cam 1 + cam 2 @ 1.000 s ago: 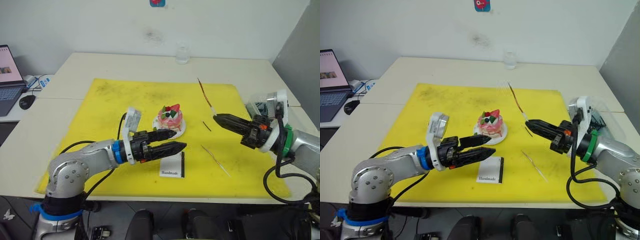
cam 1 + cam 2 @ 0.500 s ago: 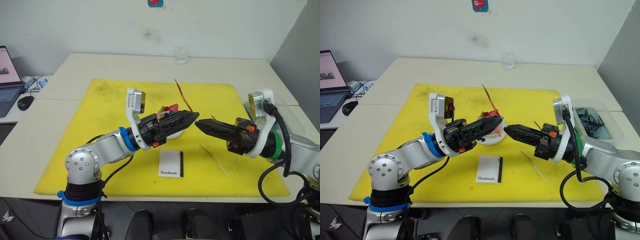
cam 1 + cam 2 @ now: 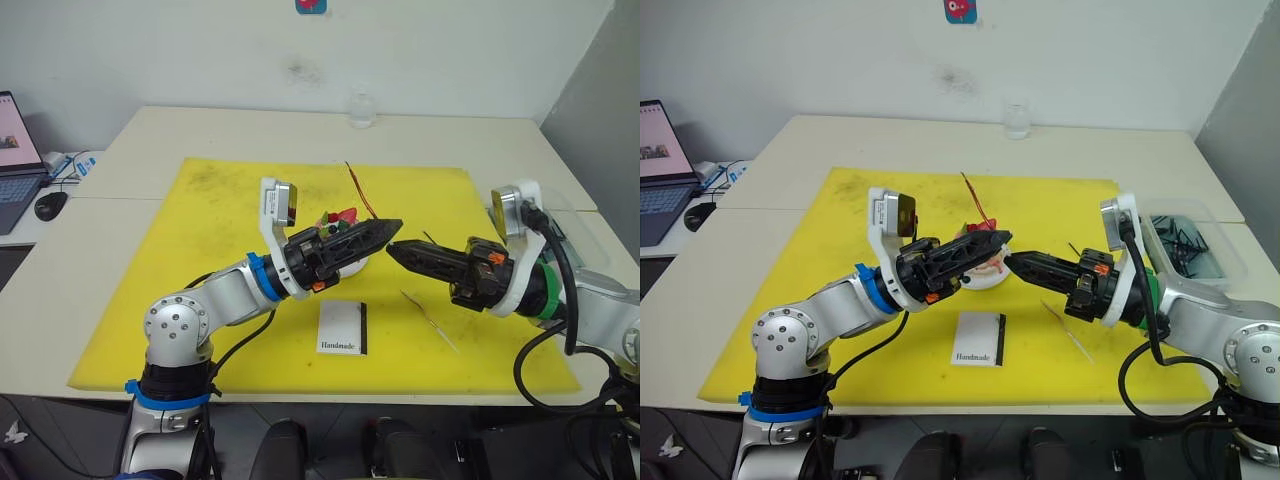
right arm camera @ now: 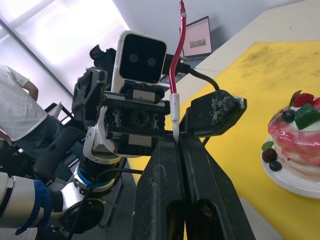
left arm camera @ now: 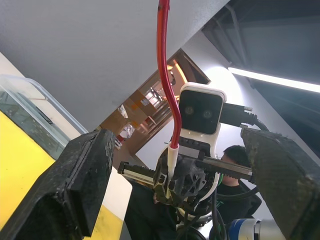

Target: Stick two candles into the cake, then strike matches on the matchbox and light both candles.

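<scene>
My right gripper (image 3: 392, 247) is shut on the pale lower end of a thin reddish candle (image 3: 358, 185), which stands nearly upright just right of the cake (image 3: 340, 222). The pink-and-white cake sits on a small white plate (image 3: 983, 281), partly hidden behind my left gripper (image 3: 385, 232). That gripper is open, and in the left wrist view the candle (image 5: 167, 95) rises between its spread fingers (image 5: 82, 185). Another candle (image 3: 430, 320) lies on the yellow mat. The white matchbox (image 3: 343, 327) lies in front of the cake. A short dark match (image 3: 427, 238) lies behind my right gripper.
The yellow mat (image 3: 220, 260) covers the middle of the pale table. A clear glass (image 3: 360, 110) stands at the back. A laptop (image 3: 15, 150) and a mouse (image 3: 52, 205) are far left. A clear box (image 3: 1185, 245) with dark sticks is at the right. A person (image 4: 15, 110) stands behind.
The right gripper carried the candle leftward from the mat's right side to the cake. The left gripper rose from beside the matchbox and now meets it there, fingers around the candle.
</scene>
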Controlling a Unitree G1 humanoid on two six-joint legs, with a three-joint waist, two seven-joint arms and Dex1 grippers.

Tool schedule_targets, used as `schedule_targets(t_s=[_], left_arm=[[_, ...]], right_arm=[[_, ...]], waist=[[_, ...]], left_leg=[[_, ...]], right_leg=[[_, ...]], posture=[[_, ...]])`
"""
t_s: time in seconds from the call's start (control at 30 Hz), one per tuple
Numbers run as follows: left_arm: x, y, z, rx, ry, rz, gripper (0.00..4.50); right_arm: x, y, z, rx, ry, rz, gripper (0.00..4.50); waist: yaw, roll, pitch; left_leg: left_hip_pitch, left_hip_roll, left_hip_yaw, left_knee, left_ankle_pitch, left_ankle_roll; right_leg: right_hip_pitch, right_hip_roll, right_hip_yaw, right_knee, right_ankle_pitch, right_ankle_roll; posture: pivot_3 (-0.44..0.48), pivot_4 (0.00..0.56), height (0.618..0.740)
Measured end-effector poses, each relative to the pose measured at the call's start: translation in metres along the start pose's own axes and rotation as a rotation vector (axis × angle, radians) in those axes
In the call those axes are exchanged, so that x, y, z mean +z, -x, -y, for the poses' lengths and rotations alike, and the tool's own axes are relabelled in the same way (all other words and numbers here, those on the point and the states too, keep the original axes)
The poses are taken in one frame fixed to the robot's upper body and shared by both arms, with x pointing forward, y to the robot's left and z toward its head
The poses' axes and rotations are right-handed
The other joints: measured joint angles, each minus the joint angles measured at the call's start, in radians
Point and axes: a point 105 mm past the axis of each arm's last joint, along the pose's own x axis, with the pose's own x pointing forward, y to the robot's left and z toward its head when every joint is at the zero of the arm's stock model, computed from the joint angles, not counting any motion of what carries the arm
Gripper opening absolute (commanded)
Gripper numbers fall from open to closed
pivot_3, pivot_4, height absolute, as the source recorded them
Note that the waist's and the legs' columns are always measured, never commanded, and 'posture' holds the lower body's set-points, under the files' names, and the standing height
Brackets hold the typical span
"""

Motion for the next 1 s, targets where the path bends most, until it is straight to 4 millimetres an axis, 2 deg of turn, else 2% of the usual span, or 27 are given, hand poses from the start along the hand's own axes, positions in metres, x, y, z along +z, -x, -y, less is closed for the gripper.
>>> schedule_targets(t_s=[0.37, 0.57, 0.7, 0.83, 1.0], left_arm=[[-0.003, -0.001, -0.002, 0.0, 0.012, -0.015, 0.04], [-0.003, 0.0, -0.002, -0.001, 0.011, -0.017, 0.01], [-0.004, -0.001, -0.001, -0.008, 0.003, -0.021, 0.0], [-0.001, 0.001, -0.003, 0.028, -0.057, -0.036, 0.0], [0.023, 0.017, -0.006, 0.152, -0.32, -0.096, 0.0]], right_arm=[[0.0, -0.001, -0.002, 0.009, 0.005, 0.005, 0.0], [0.0, -0.002, -0.002, 0.007, 0.01, 0.0, 0.0], [-0.004, -0.001, -0.002, 0.006, 0.011, -0.022, 0.9], [-0.006, 0.001, 0.002, -0.02, 0.068, -0.06, 2.35], [-0.012, 0.008, 0.014, -0.096, 0.259, -0.18, 4.15]], waist=[[0.0, 0.0, 0.0], [0.0, 0.0, 0.0], [0.0, 0.0, 0.0], [0.0, 0.0, 0.0], [0.0, 0.0, 0.0]], left_leg=[[0.0, 0.0, 0.0, 0.0, 0.0, 0.0], [0.0, 0.0, 0.0, 0.0, 0.0, 0.0], [0.0, 0.0, 0.0, 0.0, 0.0, 0.0], [0.0, 0.0, 0.0, -0.001, 0.0, 0.0], [0.0, 0.0, 0.0, -0.003, 0.0, 0.0]], right_leg=[[0.0, 0.0, 0.0, 0.0, 0.0, 0.0], [0.0, 0.0, 0.0, -0.001, 0.0, 0.0], [0.0, 0.0, 0.0, -0.001, 0.0, 0.0], [-0.001, 0.0, 0.0, -0.001, 0.0, 0.0], [-0.001, 0.001, 0.0, -0.002, -0.001, -0.001]], posture=[[0.0, 0.15, 0.74], [0.0, 0.15, 0.74], [0.0, 0.15, 0.74], [0.0, 0.15, 0.74], [0.0, 0.15, 0.74]])
